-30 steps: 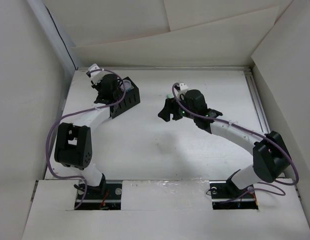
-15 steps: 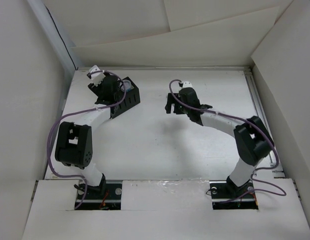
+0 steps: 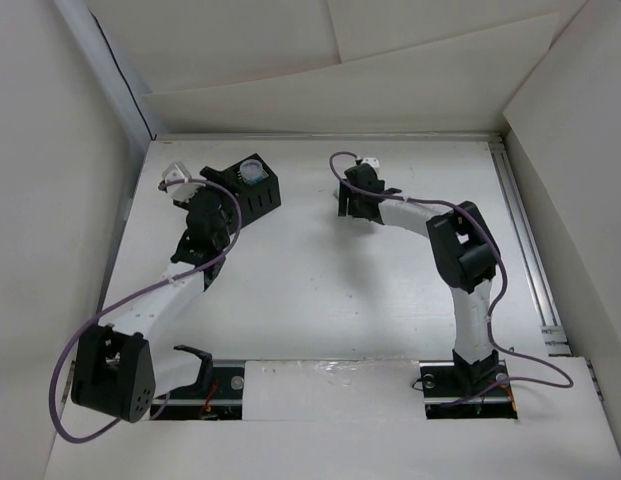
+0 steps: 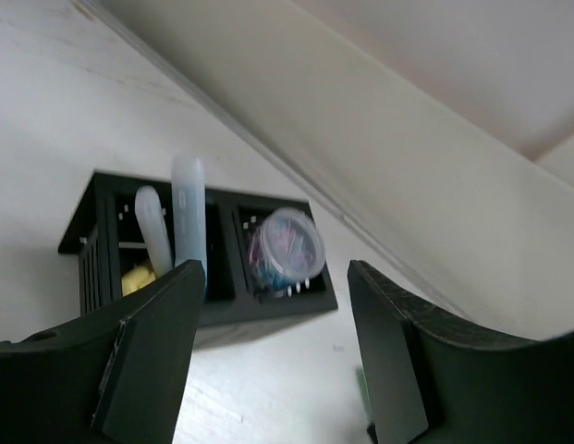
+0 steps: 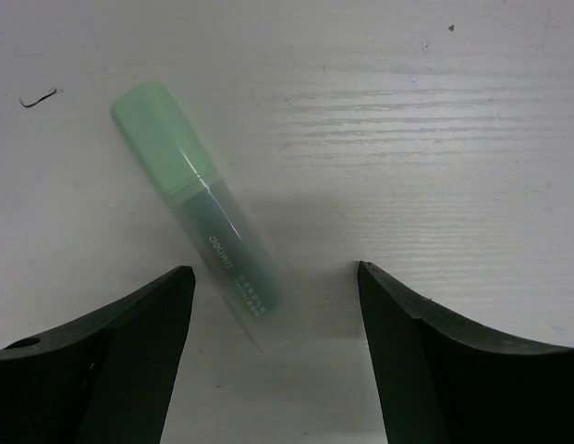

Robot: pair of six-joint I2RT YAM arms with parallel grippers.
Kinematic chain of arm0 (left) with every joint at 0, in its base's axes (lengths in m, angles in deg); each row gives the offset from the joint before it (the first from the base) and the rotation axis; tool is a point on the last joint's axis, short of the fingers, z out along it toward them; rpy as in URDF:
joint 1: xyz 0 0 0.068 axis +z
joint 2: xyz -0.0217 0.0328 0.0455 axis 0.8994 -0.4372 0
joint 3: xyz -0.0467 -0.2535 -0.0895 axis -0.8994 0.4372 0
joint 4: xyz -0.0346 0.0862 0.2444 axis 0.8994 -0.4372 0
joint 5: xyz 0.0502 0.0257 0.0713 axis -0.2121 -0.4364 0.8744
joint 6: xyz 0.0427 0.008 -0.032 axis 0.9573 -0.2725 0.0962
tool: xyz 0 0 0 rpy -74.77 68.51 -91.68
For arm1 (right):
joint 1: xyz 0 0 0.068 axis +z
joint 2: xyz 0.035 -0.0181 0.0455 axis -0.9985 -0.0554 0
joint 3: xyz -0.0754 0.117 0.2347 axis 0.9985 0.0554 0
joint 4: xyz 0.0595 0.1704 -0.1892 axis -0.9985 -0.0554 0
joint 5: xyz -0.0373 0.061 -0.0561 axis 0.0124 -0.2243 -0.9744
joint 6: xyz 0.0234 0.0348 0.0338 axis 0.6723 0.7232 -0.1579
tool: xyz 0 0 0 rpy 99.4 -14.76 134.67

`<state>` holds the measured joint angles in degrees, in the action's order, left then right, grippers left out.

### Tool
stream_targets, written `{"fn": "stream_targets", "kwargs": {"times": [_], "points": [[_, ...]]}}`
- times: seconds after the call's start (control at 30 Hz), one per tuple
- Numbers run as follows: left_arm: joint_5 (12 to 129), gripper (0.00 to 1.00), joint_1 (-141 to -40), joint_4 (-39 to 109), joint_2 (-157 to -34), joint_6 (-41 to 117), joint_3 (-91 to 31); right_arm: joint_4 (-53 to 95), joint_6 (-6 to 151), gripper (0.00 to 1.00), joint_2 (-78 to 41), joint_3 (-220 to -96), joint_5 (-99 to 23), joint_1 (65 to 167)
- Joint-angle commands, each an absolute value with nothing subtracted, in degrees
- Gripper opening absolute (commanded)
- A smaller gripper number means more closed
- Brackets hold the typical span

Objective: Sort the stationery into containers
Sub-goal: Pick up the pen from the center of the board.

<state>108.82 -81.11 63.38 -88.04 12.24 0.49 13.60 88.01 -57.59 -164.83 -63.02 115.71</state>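
The black container (image 3: 258, 192) stands at the far left of the table. In the left wrist view the container (image 4: 287, 310) holds two pale bars (image 4: 188, 208) standing upright, something yellow (image 4: 134, 277) low in a left slot, and a round clear roll (image 4: 287, 248) in the right compartment. My left gripper (image 4: 273, 277) is open and empty, short of the box; from above the left gripper (image 3: 222, 203) is just to the box's near left. A teal-green bar (image 5: 203, 213) lies flat on the table. My right gripper (image 5: 273, 270) is open around its near end, closer to the left finger. From above, the right gripper (image 3: 350, 200) hides most of that bar.
White walls enclose the table on the left, right and back. A metal rail (image 3: 520, 235) runs along the right edge. The right arm's elbow (image 3: 460, 245) is folded high at centre right. A tiny dark curl (image 5: 37, 96) lies on the table near the bar.
My left gripper has opened and drawn back from the container toward the near left. My right arm has reached farther back, bringing its open jaws down around the green bar.
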Motion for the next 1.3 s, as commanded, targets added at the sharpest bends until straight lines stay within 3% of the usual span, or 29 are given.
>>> {"fn": "stream_targets", "kwargs": {"times": [0.0, 0.17, 0.27, 0.3, 0.37, 0.53, 0.87, 1.07, 1.27], "points": [[101.8, 0.60, -83.0, 67.0, -84.7, 8.8, 5.4, 10.3, 86.9, 0.76, -58.3, -168.3, -64.0, 115.4], [93.9, 0.59, -83.0, 67.0, -82.7, 8.8, 8.5, 10.3, 86.9, 0.36, -58.3, -167.7, -62.7, 116.0], [87.0, 0.59, -83.0, 67.0, -83.3, 8.8, 9.1, 9.7, 86.9, 0.22, -58.8, -167.2, -62.7, 116.6], [85.4, 0.59, -83.0, 67.0, -83.3, 8.8, 9.1, 10.8, 86.9, 0.12, -57.9, -165.9, -62.7, 116.6], [81.3, 0.59, -83.0, 67.0, -84.9, 8.1, 9.7, 11.6, 86.9, 0.02, -56.3, -163.1, -62.7, 117.1], [74.8, 0.59, -83.0, 66.4, -87.3, 7.1, 8.3, 14.8, 86.9, 0.00, -46.6, -157.3, -59.7, 118.2], [60.7, 0.56, -83.0, 66.4, -93.4, 6.5, 1.8, 21.3, 85.8, 0.00, -28.9, -144.5, -41.5, 121.1], [54.8, 0.58, -85.7, 66.4, -100.1, 8.5, -3.0, 23.3, 85.2, 0.00, -28.2, -144.5, -34.5, 122.8], [56.2, 0.58, -86.6, 65.0, -104.9, 9.0, -5.8, 25.2, 84.7, 0.00, -26.9, -144.0, -30.6, 124.4]]}}
